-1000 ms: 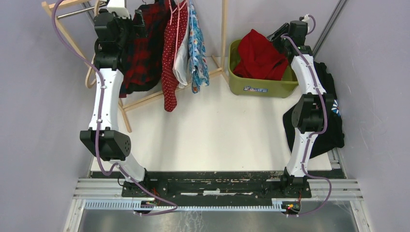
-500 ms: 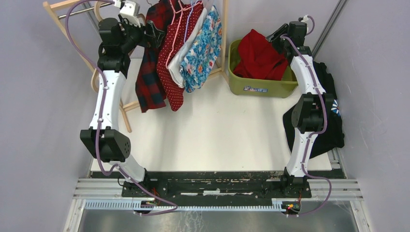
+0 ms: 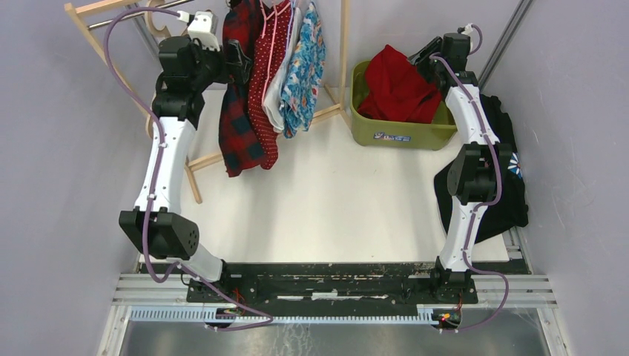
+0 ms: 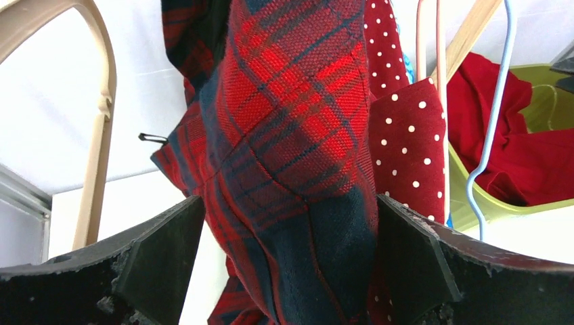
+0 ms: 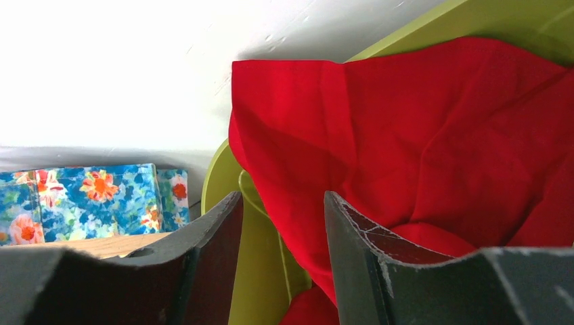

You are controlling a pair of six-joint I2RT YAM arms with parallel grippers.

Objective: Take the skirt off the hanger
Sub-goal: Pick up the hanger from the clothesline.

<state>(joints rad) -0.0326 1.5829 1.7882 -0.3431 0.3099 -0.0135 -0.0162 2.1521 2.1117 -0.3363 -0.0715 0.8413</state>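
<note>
The skirt (image 3: 237, 119) is red and dark-blue plaid and hangs from the wooden rack (image 3: 343, 44) at the back left. In the left wrist view the skirt (image 4: 291, 135) fills the space between my fingers. My left gripper (image 3: 230, 63) (image 4: 284, 217) stands wide open around its fabric, with a gap showing beside the left finger. The skirt's hanger is hidden, apart from a small black clip (image 4: 152, 137). My right gripper (image 3: 430, 55) (image 5: 283, 203) is partly open and holds nothing, above the green bin's rim.
A red polka-dot garment (image 3: 263, 96) on a pink hanger (image 4: 430, 40) and a blue floral one (image 3: 304, 74) hang right of the skirt. The green bin (image 3: 400, 130) holds a red cloth (image 3: 397, 85). A black garment (image 3: 512, 200) lies at the right edge.
My left arm has swung right from the rack's left side, pushing the hanging clothes aside; they now hang straighter. The right arm has not moved.
</note>
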